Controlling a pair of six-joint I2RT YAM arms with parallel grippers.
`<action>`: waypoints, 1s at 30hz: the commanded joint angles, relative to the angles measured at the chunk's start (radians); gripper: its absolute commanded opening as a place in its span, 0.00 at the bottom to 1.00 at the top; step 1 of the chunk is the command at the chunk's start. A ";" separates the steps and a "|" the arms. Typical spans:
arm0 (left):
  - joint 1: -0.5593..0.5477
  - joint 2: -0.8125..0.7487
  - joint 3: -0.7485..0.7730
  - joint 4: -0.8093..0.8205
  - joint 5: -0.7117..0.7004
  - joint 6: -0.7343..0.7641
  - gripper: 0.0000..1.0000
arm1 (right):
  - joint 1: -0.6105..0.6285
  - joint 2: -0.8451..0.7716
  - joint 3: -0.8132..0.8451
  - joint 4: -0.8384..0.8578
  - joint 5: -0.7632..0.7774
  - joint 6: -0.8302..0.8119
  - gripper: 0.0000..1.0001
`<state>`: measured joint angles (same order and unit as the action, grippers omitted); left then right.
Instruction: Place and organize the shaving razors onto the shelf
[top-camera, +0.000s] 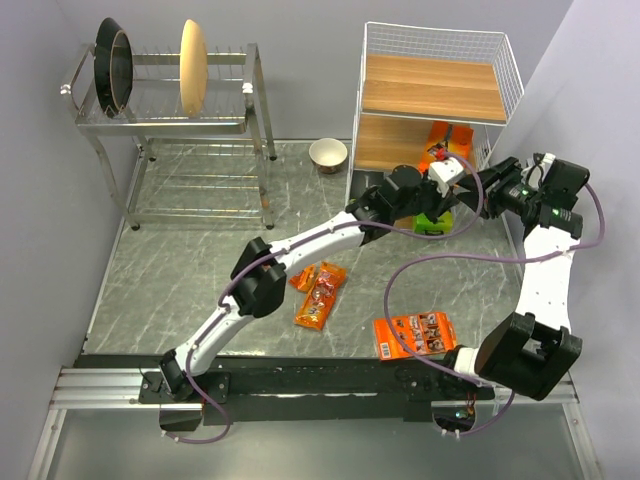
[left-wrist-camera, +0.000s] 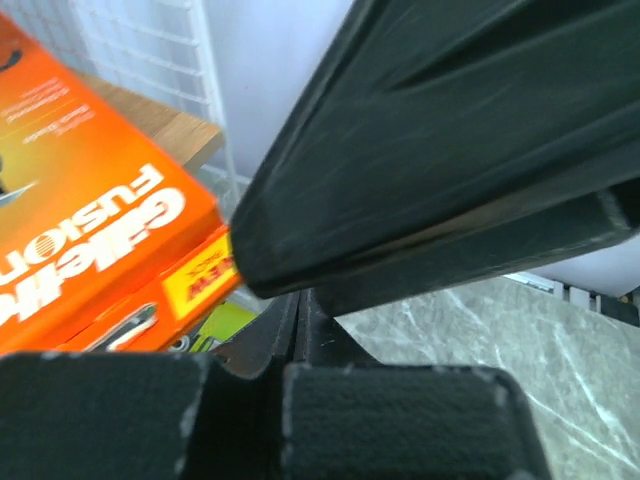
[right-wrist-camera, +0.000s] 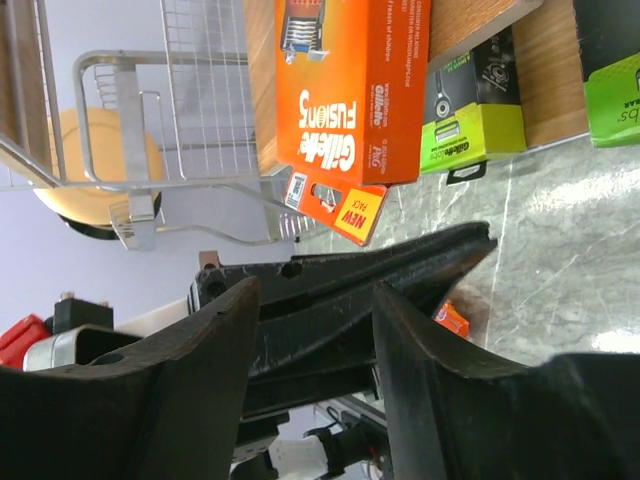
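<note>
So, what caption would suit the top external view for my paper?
Left arm and right arm reach toward the white wire shelf; orange razor packs lie on the grey marble table.

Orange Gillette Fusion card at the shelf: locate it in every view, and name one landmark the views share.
Top external: the orange card is right of centre, at the lower wooden shelf board.
Left wrist: the orange card fills the left side, tilted.
Right wrist: the orange card is at top centre, lettering turned sideways.
Shared landmark: the wooden shelf board, beside the card in the wrist views too.
</note>
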<state>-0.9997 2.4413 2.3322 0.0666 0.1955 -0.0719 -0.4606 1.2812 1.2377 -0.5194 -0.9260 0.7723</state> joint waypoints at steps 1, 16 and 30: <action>-0.004 -0.080 -0.034 0.058 0.025 -0.008 0.01 | -0.010 -0.045 0.011 0.009 0.006 -0.018 0.53; 0.023 -0.976 -1.257 0.015 -0.021 -0.032 0.12 | 0.020 0.062 -0.043 0.196 -0.017 0.147 0.40; 0.022 -0.956 -1.275 0.005 -0.027 0.023 0.13 | 0.048 0.156 0.042 0.222 -0.008 0.202 0.13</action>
<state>-0.9749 1.4754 1.0103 0.0376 0.1688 -0.0704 -0.4187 1.4361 1.2175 -0.3431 -0.9291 0.9562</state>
